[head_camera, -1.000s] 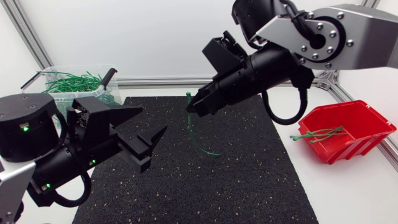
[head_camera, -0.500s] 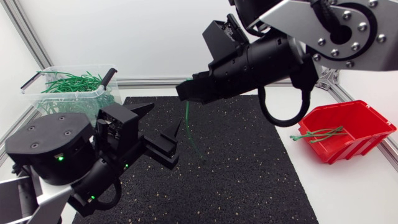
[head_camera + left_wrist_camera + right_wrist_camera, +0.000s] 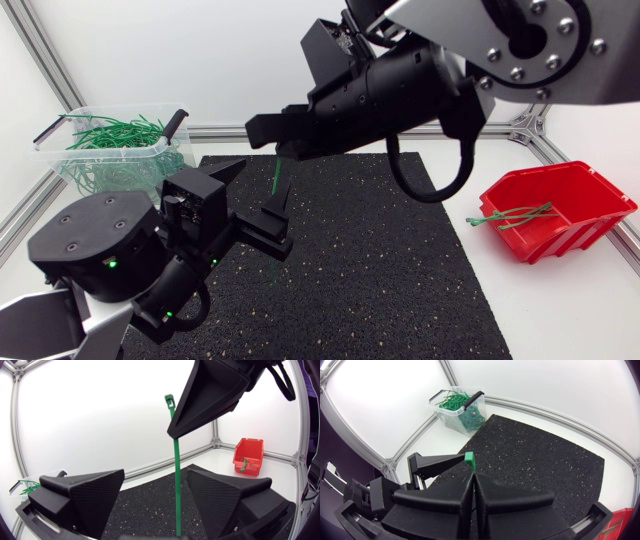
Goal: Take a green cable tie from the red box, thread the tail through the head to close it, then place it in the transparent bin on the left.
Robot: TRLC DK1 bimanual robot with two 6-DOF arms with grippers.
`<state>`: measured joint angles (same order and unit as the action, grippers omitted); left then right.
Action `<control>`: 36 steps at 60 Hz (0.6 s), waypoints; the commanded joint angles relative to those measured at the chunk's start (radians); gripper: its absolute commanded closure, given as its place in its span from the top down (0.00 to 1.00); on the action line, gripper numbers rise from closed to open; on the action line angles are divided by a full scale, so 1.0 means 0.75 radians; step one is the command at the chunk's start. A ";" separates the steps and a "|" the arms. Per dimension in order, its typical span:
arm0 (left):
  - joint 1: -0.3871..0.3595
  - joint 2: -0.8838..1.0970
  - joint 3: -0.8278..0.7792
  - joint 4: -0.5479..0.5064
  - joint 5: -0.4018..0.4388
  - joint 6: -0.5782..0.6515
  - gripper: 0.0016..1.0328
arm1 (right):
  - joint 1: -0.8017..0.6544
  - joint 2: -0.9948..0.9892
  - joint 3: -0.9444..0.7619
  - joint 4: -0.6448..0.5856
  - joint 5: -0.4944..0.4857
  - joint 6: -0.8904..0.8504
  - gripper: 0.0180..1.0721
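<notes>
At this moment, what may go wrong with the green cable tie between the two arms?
1. The right pincer grips the cable tie only near its head, so the long tail hangs free and may swing away.
2. The tail hangs off centre between the open fingers of the left pincer, nearer one finger; closing might push it aside instead of clamping it.
3. The two pincers are close together and might collide.
</notes>
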<state>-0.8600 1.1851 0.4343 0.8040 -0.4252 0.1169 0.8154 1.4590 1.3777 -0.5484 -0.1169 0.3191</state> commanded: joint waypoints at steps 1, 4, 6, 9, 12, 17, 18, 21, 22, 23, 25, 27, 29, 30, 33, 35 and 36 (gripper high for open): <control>-0.011 0.023 -0.035 0.057 -0.010 0.028 0.84 | 0.017 0.024 0.030 0.013 0.023 0.053 0.05; -0.013 0.030 -0.035 0.080 -0.010 0.030 0.84 | 0.019 0.030 0.032 0.015 0.023 0.059 0.05; -0.015 0.034 -0.033 0.090 -0.010 0.030 0.84 | 0.019 0.035 0.032 0.015 0.025 0.061 0.06; -0.021 0.046 -0.035 0.114 -0.010 0.038 0.82 | 0.027 0.039 0.030 0.015 0.039 0.067 0.06; -0.031 0.058 -0.043 0.161 -0.012 0.053 0.78 | 0.036 0.041 0.030 0.015 0.050 0.074 0.06; -0.044 0.083 -0.058 0.223 -0.016 0.079 0.73 | 0.050 0.041 0.028 0.015 0.068 0.080 0.05; -0.048 0.085 -0.058 0.229 -0.020 0.083 0.71 | 0.054 0.041 0.026 0.015 0.072 0.082 0.06; -0.048 0.095 -0.060 0.241 -0.030 0.085 0.68 | 0.060 0.039 0.026 0.015 0.086 0.084 0.06; -0.048 0.095 -0.060 0.243 -0.032 0.085 0.66 | 0.064 0.039 0.024 0.017 0.099 0.084 0.06; -0.050 0.095 -0.060 0.243 -0.032 0.085 0.65 | 0.070 0.037 0.024 0.017 0.109 0.086 0.06; -0.048 0.095 -0.060 0.243 -0.032 0.085 0.62 | 0.077 0.037 0.024 0.019 0.127 0.086 0.06; -0.048 0.095 -0.062 0.245 -0.034 0.083 0.59 | 0.081 0.035 0.022 0.017 0.140 0.090 0.06; -0.046 0.093 -0.066 0.247 -0.034 0.083 0.56 | 0.083 0.030 0.022 0.019 0.142 0.092 0.06; -0.046 0.093 -0.066 0.249 -0.036 0.083 0.55 | 0.083 0.030 0.020 0.017 0.142 0.096 0.06; -0.046 0.093 -0.068 0.249 -0.039 0.083 0.53 | 0.087 0.028 0.016 0.019 0.160 0.096 0.06; -0.046 0.091 -0.068 0.249 -0.039 0.083 0.53 | 0.089 0.028 0.016 0.019 0.176 0.096 0.06; -0.046 0.091 -0.070 0.249 -0.039 0.083 0.52 | 0.093 0.028 0.016 0.019 0.180 0.096 0.06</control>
<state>-0.8886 1.2446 0.4088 0.9703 -0.4473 0.1585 0.8722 1.4746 1.3804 -0.5442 -0.0017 0.3649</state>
